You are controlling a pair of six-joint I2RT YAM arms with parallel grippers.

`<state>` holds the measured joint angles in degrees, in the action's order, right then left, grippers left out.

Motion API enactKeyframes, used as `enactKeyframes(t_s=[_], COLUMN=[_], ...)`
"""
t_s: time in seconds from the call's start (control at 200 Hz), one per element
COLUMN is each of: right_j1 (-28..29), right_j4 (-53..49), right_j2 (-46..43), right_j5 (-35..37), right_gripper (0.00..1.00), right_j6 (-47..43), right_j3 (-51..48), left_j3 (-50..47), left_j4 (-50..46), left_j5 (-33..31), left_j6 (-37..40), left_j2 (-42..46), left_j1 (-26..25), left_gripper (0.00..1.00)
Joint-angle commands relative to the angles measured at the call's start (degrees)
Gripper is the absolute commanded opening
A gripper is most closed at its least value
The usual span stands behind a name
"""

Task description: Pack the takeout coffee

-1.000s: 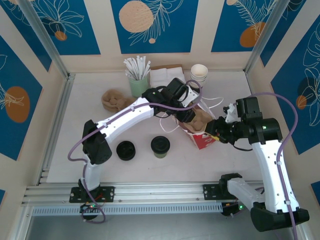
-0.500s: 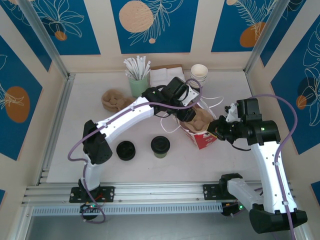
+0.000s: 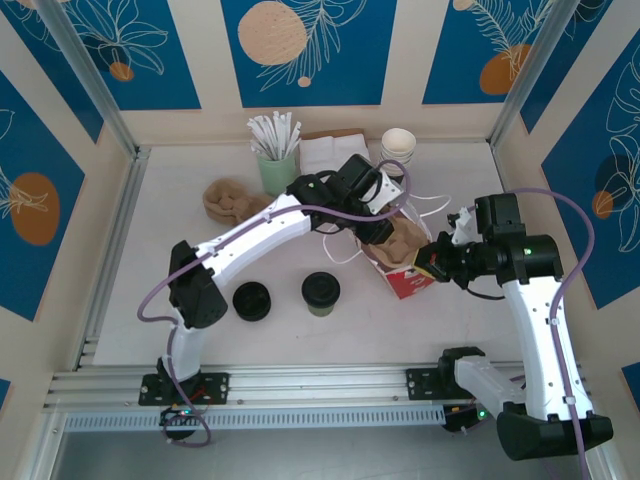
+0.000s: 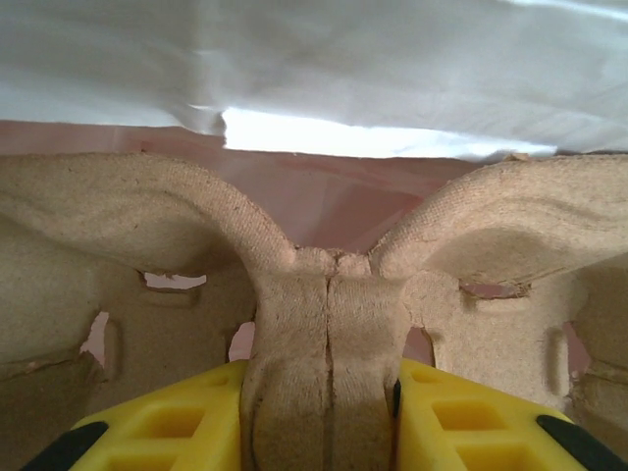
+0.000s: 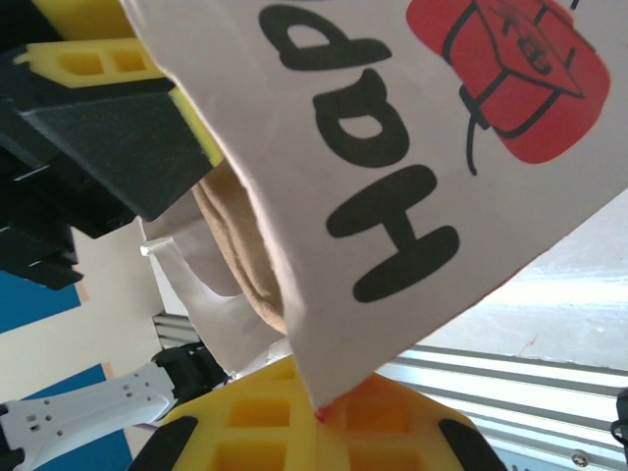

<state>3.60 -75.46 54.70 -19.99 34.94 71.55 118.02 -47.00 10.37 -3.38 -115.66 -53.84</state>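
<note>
The takeout coffee, a short greenish cup with a black lid, stands on the table left of the red-and-white paper bag. My left gripper is over the bag's mouth, shut on the middle ridge of a brown pulp cup carrier. In the left wrist view its yellow fingers pinch that ridge, with the white bag wall behind. My right gripper is shut on the bag's right edge. From the right wrist the printed bag wall runs down between the closed gripper.
A loose black lid lies left of the coffee. At the back are another pulp carrier, a green cup of straws, napkins and stacked cream cups. Walls enclose the table on three sides.
My right gripper has closed on the bag's edge. The left arm, still holding the carrier, has barely moved.
</note>
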Motion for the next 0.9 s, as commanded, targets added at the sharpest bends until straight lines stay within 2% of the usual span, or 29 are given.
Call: enactKeyframes(t_s=[0.0,0.195,0.39,0.555,0.895], right_j1=[-0.55,-1.72,-3.58,-5.15,-5.27], right_j4=[-4.23,-4.28,-2.9,-2.11,0.29], right_j2=[0.27,0.53,0.44,0.41,0.23], right_j5=[-5.34,-9.29,-13.07,-13.86,-15.1], right_gripper=[0.0,0.0,0.0,0.0,0.02], right_j6=[-1.79,-2.23,-2.58,-3.21,-3.19], right_j3=[2.1,2.48,0.95,0.03,-3.3], left_j3=[2.44,3.01,2.02,1.94,4.65], left_j4=[-1.16,-2.3,-2.07,-3.6,-6.79], left_j5=[-2.2,-2.85,-0.26,0.94,-0.79], left_j6=[4.73,8.29,9.64,11.98,13.79], left_j2=[-0.84,-0.89,-0.81,-0.81,-2.0], left_j1=[-0.86,-1.69,-1.7,-1.91,-2.23], left_gripper=[0.35,0.36,0.36,0.37,0.37])
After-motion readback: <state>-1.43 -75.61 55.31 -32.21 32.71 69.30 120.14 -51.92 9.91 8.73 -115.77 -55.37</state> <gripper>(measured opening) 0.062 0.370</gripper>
